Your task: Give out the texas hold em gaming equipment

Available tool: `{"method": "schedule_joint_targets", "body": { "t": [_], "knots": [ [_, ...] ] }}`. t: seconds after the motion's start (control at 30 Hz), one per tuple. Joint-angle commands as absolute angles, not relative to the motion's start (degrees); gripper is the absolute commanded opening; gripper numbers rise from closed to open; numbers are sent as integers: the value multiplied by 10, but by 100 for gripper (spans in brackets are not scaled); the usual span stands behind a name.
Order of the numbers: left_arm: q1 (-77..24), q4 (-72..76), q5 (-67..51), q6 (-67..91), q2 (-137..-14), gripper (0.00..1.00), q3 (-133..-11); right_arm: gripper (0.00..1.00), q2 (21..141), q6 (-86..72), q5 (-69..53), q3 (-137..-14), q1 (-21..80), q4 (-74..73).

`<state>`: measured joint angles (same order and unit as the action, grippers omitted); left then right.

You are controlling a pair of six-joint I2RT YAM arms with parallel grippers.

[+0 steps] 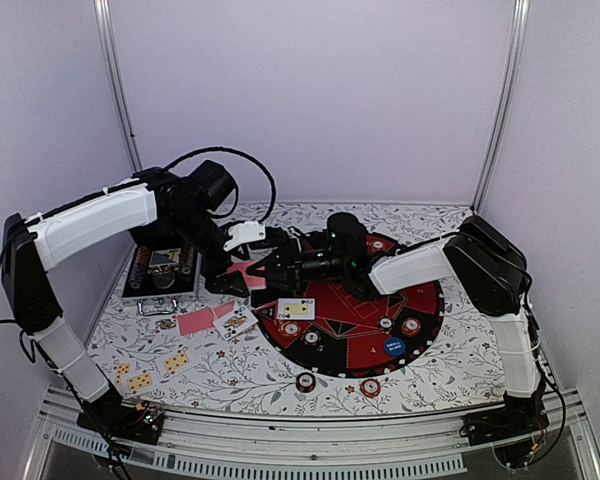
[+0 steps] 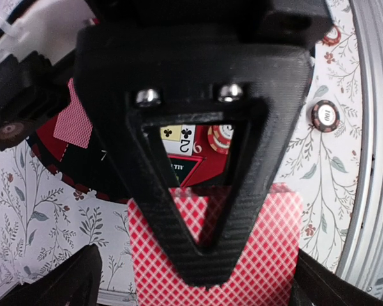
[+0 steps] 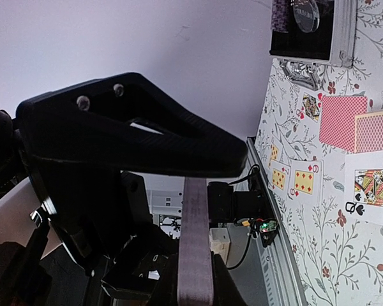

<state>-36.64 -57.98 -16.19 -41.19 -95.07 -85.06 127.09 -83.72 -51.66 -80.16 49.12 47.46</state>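
Top external: red-backed card [image 1: 246,272] sits at the mat's [image 1: 420,300] left edge, between the two arms.
Right gripper has the card between its fingers, one finger [image 2: 191,76] flat on its back; I cannot tell if they press it. Left gripper faces it, wide open. Other cards [image 1: 195,322] lie on the table [image 1: 230,375], chips [image 1: 410,326] on the mat.

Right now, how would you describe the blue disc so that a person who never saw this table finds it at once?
Find the big round black-and-red mat in the middle of the table. On its near right part the blue disc lies flat. The round chips beside it are smaller and not blue; it alone is blue, with white lettering.
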Motion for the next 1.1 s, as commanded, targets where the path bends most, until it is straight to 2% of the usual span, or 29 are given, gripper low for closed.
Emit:
{"method": "schedule_joint_targets", "body": {
  "t": [0.0,0.37,0.67,0.83,1.07],
  "knots": [
    [-355,-564,-195,-410,-931,100,-844,0,1264,-854,-530,-797,492,532],
    [-350,-554,-214,-431,-913,99,-815,0,1258,-857,-537,-792,492,535],
    [-354,-551,-202,-440,-924,90,-810,0,1265,-859,-541,-797,493,526],
    [-359,-551,-201,-441,-926,99,-806,0,1265,-854,-542,-802,494,516],
    [-359,-553,-200,-442,-933,100,-805,0,1266,-848,-544,-809,494,506]
  ]
}}
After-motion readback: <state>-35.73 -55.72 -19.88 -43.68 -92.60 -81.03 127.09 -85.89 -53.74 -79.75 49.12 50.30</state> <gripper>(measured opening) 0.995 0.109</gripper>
